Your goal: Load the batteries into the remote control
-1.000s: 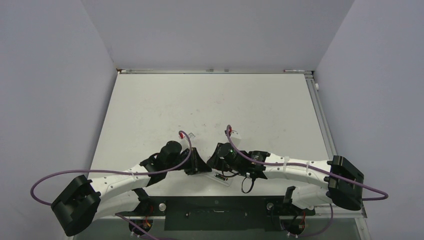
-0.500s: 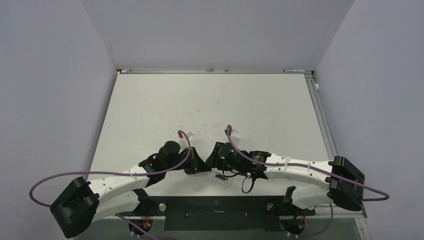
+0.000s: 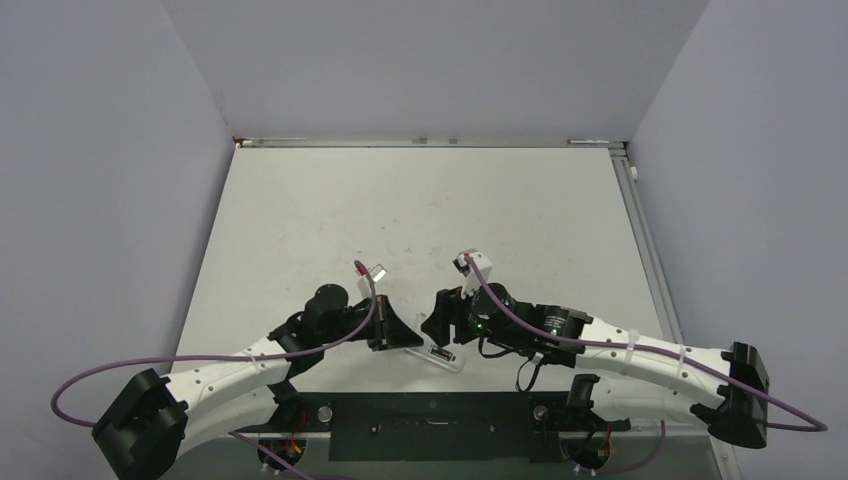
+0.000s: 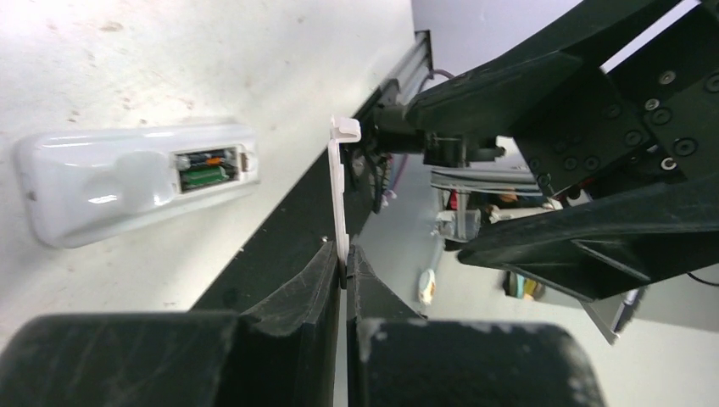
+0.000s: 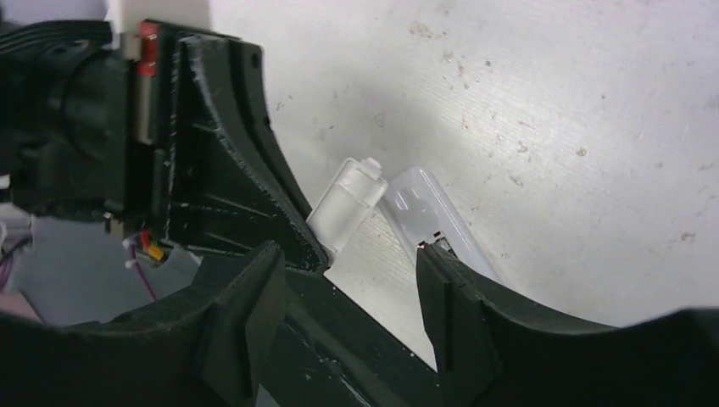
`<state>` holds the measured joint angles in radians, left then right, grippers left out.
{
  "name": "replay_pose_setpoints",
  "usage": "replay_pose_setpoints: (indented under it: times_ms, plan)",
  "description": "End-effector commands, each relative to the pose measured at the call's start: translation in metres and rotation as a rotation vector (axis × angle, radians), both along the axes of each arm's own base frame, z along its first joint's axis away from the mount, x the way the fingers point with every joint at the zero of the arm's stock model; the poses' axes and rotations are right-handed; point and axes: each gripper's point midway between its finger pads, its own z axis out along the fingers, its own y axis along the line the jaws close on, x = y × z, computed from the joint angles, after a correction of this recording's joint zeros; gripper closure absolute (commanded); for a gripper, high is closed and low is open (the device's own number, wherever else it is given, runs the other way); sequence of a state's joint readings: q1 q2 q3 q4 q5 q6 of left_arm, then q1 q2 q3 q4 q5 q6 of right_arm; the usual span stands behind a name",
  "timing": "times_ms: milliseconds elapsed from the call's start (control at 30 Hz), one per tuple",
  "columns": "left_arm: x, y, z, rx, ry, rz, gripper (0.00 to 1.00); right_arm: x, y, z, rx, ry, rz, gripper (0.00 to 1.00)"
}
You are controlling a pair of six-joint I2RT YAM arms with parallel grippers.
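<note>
My left gripper (image 4: 343, 259) pinched a thin white plastic cover (image 4: 340, 186) by one end; it might twist loose beside the slim white remote (image 4: 110, 178).

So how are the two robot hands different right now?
The left gripper is shut, but the right gripper is open. The left gripper pinches a thin white cover by its edge, while the right gripper holds nothing between its fingers. What they share: both are black, have two fingers, and sit close to the remote control.
</note>
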<state>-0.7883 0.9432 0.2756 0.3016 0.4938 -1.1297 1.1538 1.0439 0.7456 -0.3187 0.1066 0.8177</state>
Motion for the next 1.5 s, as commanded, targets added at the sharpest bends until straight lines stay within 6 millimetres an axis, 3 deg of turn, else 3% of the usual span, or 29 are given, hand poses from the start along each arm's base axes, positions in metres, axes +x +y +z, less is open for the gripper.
replay_pose_setpoints:
  times_ms: [0,300,500,700,1067,1467]
  plan:
    - [-0.016,-0.006,0.033,-0.136,-0.035,-0.108,1.0,-0.021,0.0,0.029,-0.004,-0.195,0.293,0.44]
    - [-0.036,-0.002,0.047,-0.22,0.017,-0.188,1.0,-0.061,-0.001,0.055,-0.007,-0.541,0.724,0.48]
    - [-0.048,0.001,0.058,-0.257,0.046,-0.231,1.0,-0.075,0.005,0.051,-0.138,-0.784,0.933,0.48]
    - [-0.057,0.005,0.065,-0.277,0.077,-0.259,1.0,-0.069,0.007,0.034,-0.392,-1.059,1.065,0.53]
    - [-0.069,0.013,0.072,-0.327,0.105,-0.288,1.0,-0.055,0.009,0.044,-0.656,-1.419,0.99,0.58]
    - [-0.078,0.017,0.081,-0.357,0.085,-0.328,1.0,-0.051,0.03,0.061,-0.69,-1.598,0.93,0.7]
